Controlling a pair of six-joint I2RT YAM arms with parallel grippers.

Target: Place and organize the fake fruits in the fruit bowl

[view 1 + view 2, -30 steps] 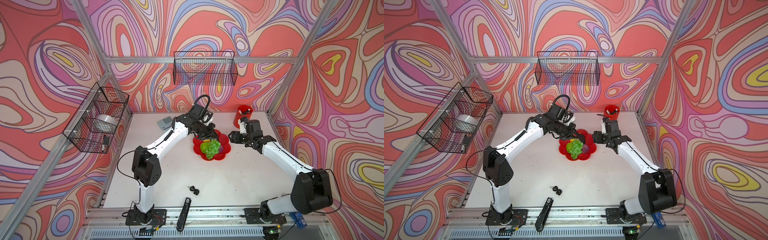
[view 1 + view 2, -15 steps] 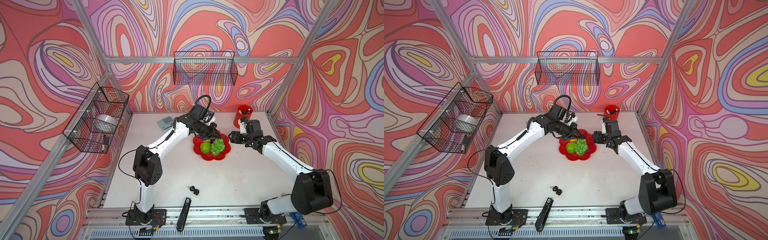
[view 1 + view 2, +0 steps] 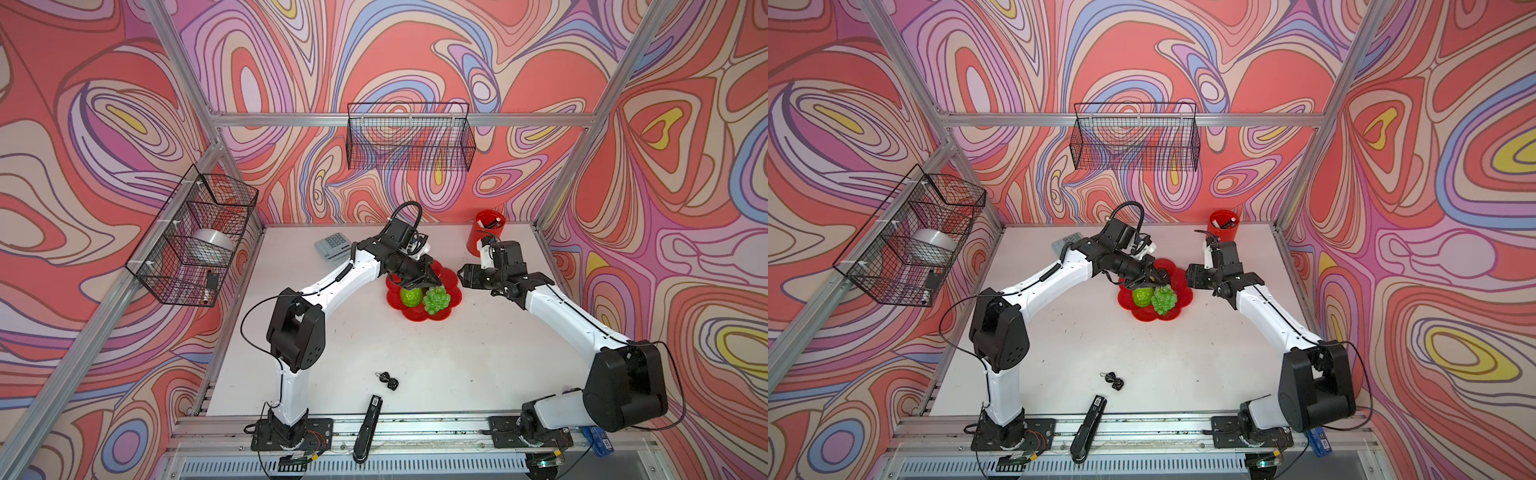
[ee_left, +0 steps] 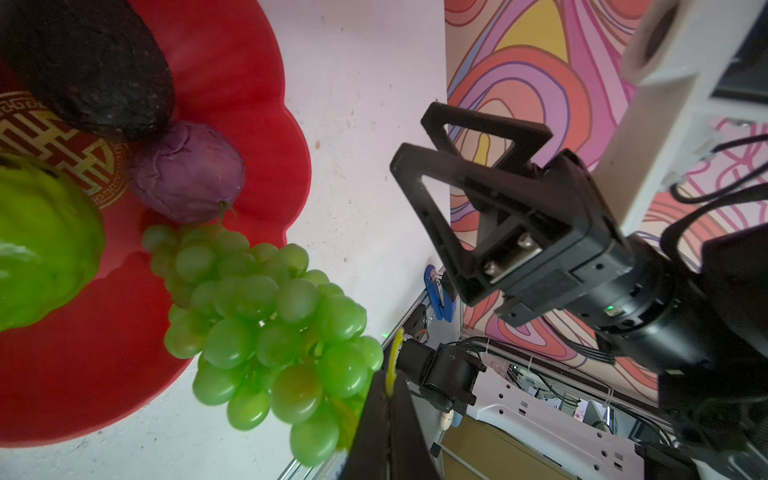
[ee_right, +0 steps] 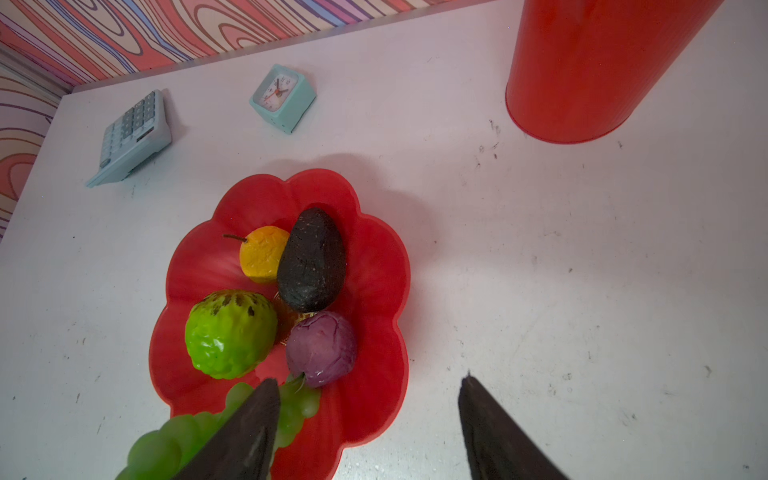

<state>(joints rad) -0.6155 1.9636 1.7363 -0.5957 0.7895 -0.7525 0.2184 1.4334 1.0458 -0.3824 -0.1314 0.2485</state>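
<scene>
The left gripper point(image 4: 388, 399) was pinched shut on the yellowish stem point(image 4: 392, 357) of the grapes point(image 4: 266, 324), above the bowl point(image 3: 451, 297). The grapes lay across the bowl's near rim, beside the green fruit point(image 5: 230, 332), with part of the bunch past the edge over the table point(image 3: 415, 353). Whether they rested or hung could not be told. Also in the bowl sat the avocado point(image 5: 311, 262), with the purple ball point(image 5: 322, 347) and the yellow fruit point(image 5: 262, 251) against it. The right gripper point(image 5: 369, 378) stood partly open and empty, just beside the bowl's right edge, near the cup point(image 3: 488, 230).
</scene>
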